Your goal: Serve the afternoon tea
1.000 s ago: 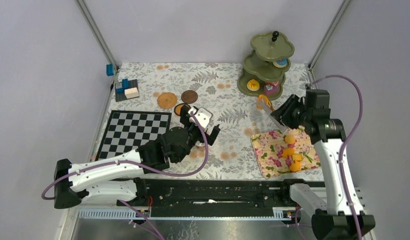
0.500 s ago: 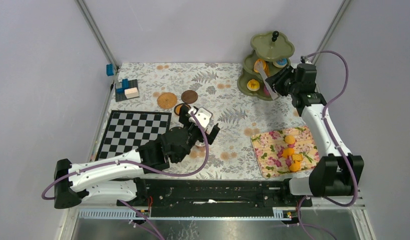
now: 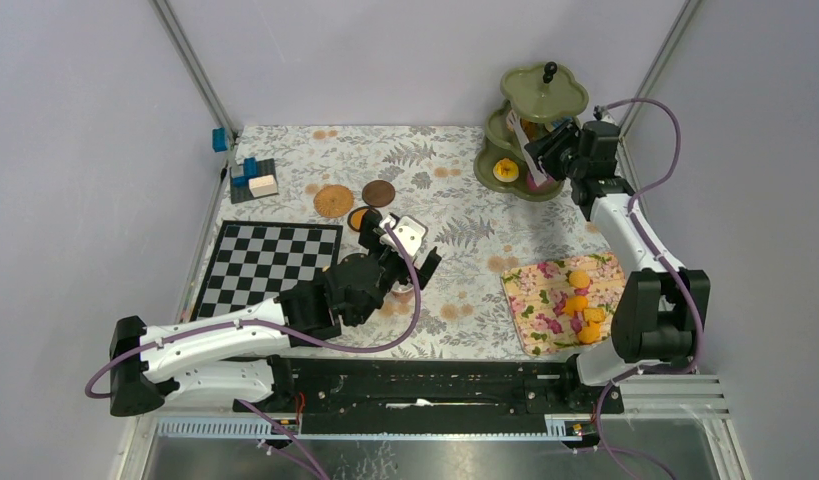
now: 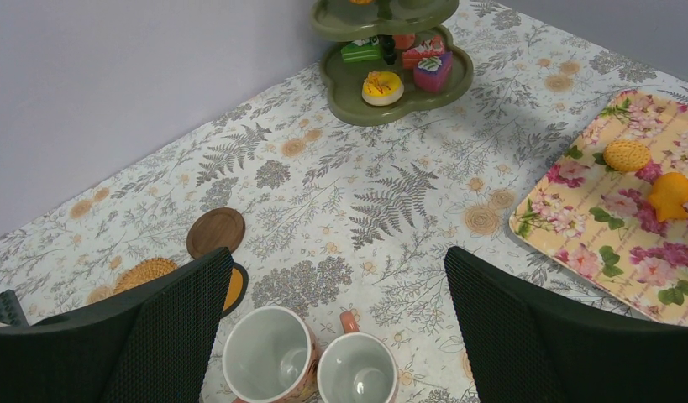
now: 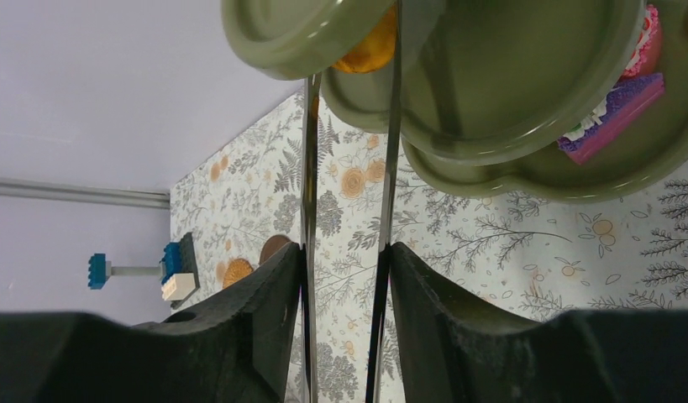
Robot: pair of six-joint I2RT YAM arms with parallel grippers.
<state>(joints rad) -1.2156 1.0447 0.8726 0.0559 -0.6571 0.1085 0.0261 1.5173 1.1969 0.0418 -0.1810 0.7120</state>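
- At the far right corner of the desk, my right claw is clamped on a pair of metal tongs. Their long axis runs straight from the claw to the olive-green stand.
- The tong tips straddle an orange cookie at the middle tier, tucked under the top tier's rim. I cannot tell whether it rests on the tier.
- Judgement: release comes next. I would then withdraw along the tong axis, or the blades may catch the top rim.
- My left claw hangs wide apart above two pinkish mugs, well apart from the stand. The right arm is nearer.
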